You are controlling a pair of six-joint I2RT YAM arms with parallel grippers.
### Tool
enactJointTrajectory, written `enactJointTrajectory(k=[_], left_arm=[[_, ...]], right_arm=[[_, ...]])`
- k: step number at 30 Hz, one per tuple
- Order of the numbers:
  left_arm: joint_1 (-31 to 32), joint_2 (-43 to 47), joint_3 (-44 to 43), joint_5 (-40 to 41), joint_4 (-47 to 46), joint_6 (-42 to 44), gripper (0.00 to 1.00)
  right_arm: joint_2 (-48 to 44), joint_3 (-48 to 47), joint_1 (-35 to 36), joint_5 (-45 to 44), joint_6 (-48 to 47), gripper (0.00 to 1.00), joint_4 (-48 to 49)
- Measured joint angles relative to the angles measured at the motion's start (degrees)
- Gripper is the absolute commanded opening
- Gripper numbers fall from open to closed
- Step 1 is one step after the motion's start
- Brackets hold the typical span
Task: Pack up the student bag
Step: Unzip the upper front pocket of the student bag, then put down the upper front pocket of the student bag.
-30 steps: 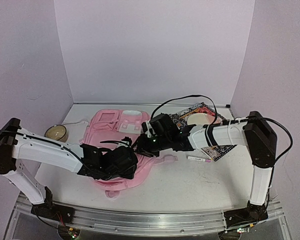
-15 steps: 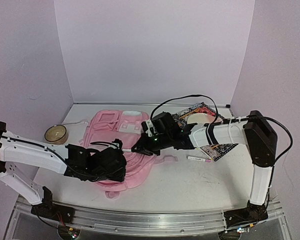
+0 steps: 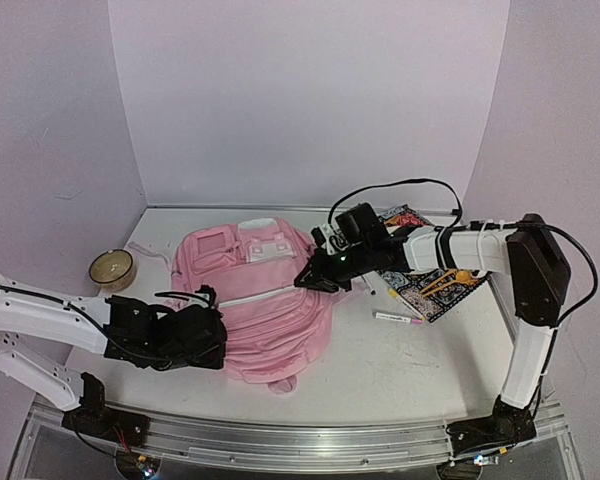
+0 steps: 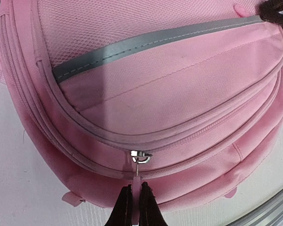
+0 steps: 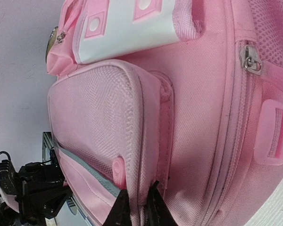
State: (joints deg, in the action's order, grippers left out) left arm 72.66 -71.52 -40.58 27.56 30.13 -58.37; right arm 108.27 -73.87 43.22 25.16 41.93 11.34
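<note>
student bag [image 3: 270,310] lies flat on tabletop [image 3: 400,370], front face up, between both grippers. Long axis runs far-to-near: white-patched pocket end far, rounded zip end toward arm bases. left gripper [image 4: 136,190] at near-left edge, pinched tight on zipper pull [image 4: 139,165]. right gripper [image 5: 137,197] at right side, clamped on pocket seam [image 5: 142,155]. Bag contents not visible. pen [image 3: 398,319] and patterned book [image 3: 435,290] right of right gripper.

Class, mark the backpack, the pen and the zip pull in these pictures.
Backpack [image 3: 275,318]: top view, on its front panel.
Pen [image 3: 398,319]: top view, on the middle of the barrel.
Zip pull [image 4: 140,157]: left wrist view, on its metal slider end.
</note>
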Motion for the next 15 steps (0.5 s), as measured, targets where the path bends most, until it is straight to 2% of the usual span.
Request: enactJointTrajectory(k=[2,5,12,15], left_arm=[[-0.02,-1.67,-1.46,-0.4,0.69,1.06,0.0],[-0.02,-4.88,-4.17,-1.31,0.77,3.2,0.0],[-0.11,-7.09,-6.32,-4.26,-2.41,6.62,0.0],[-0.11,-7.47,-6.6,-5.64,-3.88,7.49,0.0]], right_arm=[[-0.63,0.5,0.0,-1.35,0.67,0.44,0.46],[-3.77,3.36,0.13,-3.54,2.17,0.55,2.12],[-16.75,14.28,2.0,-10.52,7.11,0.59,5.61],[-19.2,17.34,4.18,-12.28,9.89,0.6,8.21]])
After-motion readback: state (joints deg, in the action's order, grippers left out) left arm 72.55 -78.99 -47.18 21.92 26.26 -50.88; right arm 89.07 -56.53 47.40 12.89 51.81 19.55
